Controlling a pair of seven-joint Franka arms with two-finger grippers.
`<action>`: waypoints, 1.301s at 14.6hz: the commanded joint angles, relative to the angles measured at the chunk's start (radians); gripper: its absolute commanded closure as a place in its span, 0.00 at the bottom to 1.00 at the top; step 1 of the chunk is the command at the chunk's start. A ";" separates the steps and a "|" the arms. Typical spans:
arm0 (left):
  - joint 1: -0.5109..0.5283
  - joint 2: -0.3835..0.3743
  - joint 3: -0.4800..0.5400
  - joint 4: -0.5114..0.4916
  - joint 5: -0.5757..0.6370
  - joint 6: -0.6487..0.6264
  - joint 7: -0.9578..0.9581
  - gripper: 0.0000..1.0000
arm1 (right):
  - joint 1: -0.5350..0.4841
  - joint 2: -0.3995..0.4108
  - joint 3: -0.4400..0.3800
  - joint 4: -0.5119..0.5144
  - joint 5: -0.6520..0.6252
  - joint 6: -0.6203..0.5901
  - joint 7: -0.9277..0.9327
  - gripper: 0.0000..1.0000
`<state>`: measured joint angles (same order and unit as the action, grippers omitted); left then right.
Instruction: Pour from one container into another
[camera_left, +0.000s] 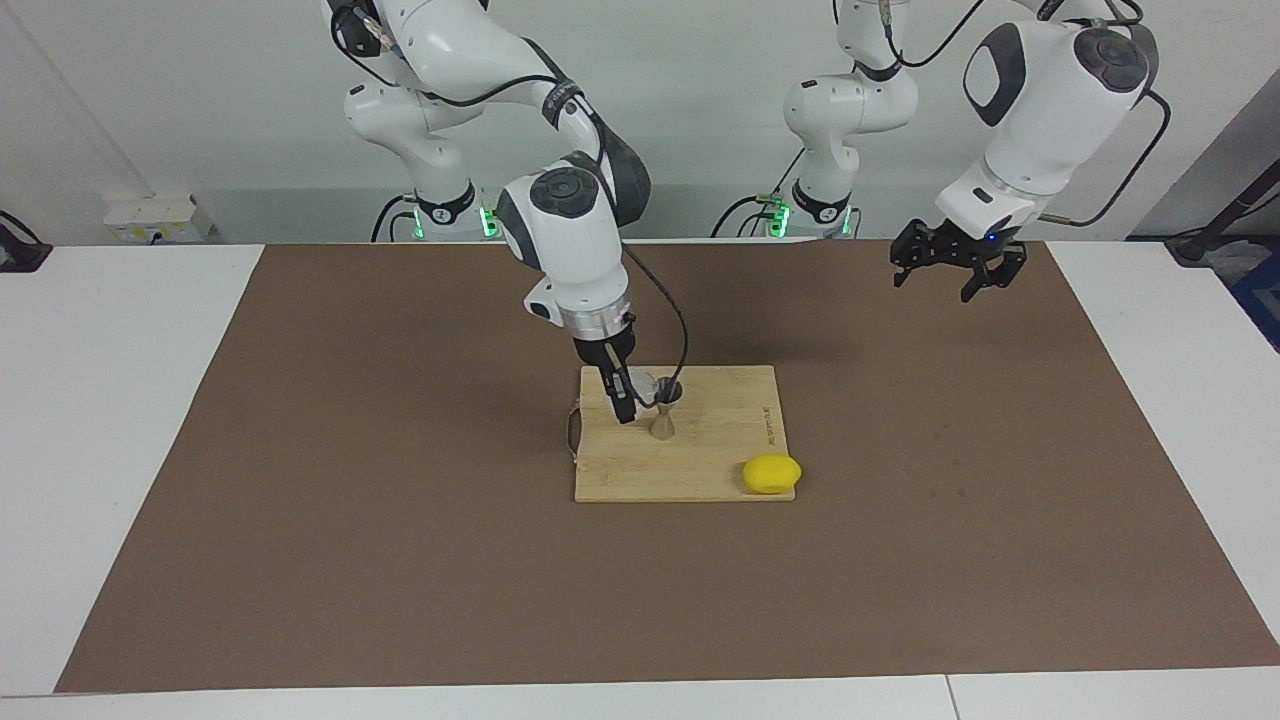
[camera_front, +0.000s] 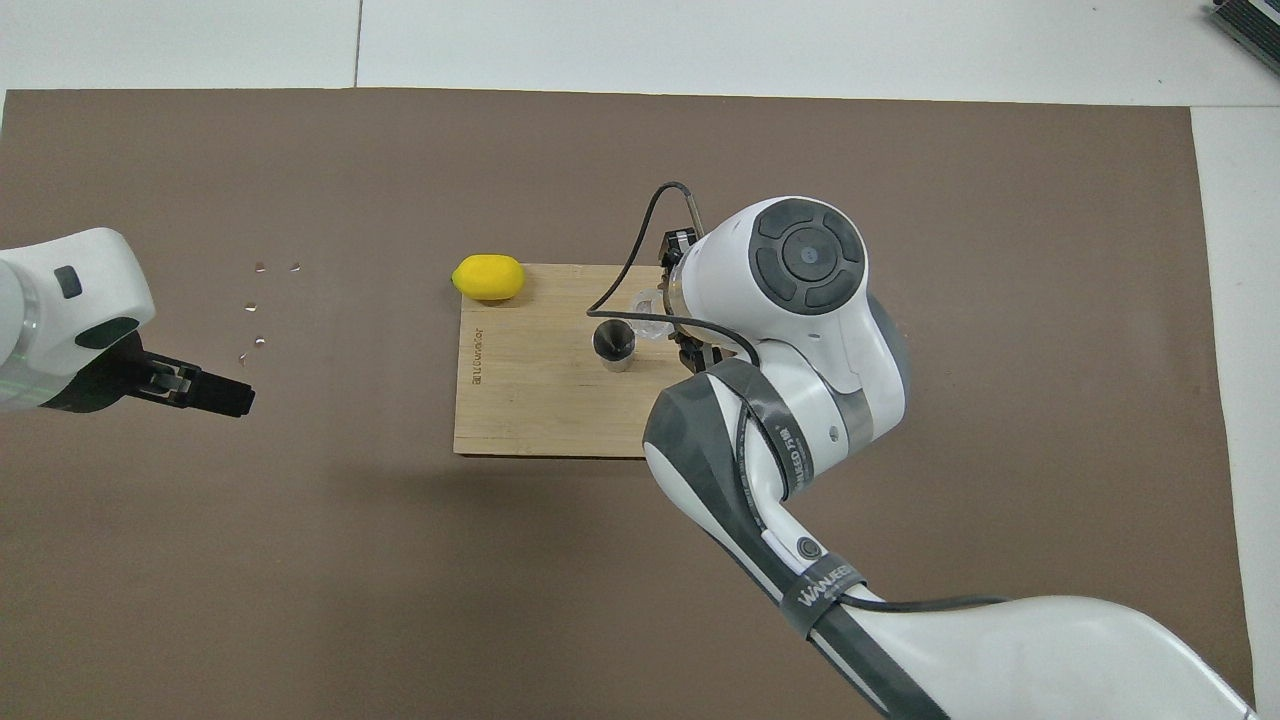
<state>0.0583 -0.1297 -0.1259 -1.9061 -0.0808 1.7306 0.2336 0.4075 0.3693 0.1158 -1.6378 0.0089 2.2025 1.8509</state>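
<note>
On the wooden cutting board (camera_left: 700, 460) (camera_front: 520, 400) stands the grey metal jigger (camera_left: 664, 412) (camera_front: 613, 344), upright with its mouth up. My right gripper (camera_left: 627, 398) is shut on the clear glass tumbler (camera_left: 642, 388) (camera_front: 647, 308) and holds it well above the board, right beside the jigger's rim on the side toward the right arm's end of the table. From overhead, the right wrist hides most of the glass and the gripper. My left gripper (camera_left: 942, 274) (camera_front: 222, 400) waits open in the air over the brown mat, near the left arm's end of the table.
A yellow lemon (camera_left: 771, 473) (camera_front: 488, 277) lies at the board's corner farthest from the robots, toward the left arm's end. A few small shiny specks (camera_front: 258, 303) lie on the brown mat (camera_left: 400, 560) near the left gripper.
</note>
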 joint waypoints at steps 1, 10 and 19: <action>0.018 -0.028 0.000 -0.018 0.019 -0.003 -0.031 0.00 | 0.013 0.016 -0.001 0.019 -0.046 0.017 0.031 1.00; 0.029 -0.025 0.000 -0.025 0.021 0.058 -0.049 0.00 | 0.034 0.023 -0.001 0.021 -0.136 0.014 0.031 1.00; 0.005 0.084 0.018 0.074 0.019 0.098 -0.083 0.00 | 0.047 0.022 0.004 0.021 -0.233 -0.001 0.025 1.00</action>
<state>0.0734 -0.0925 -0.1176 -1.8761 -0.0796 1.8172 0.1779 0.4520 0.3782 0.1161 -1.6377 -0.1828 2.2040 1.8510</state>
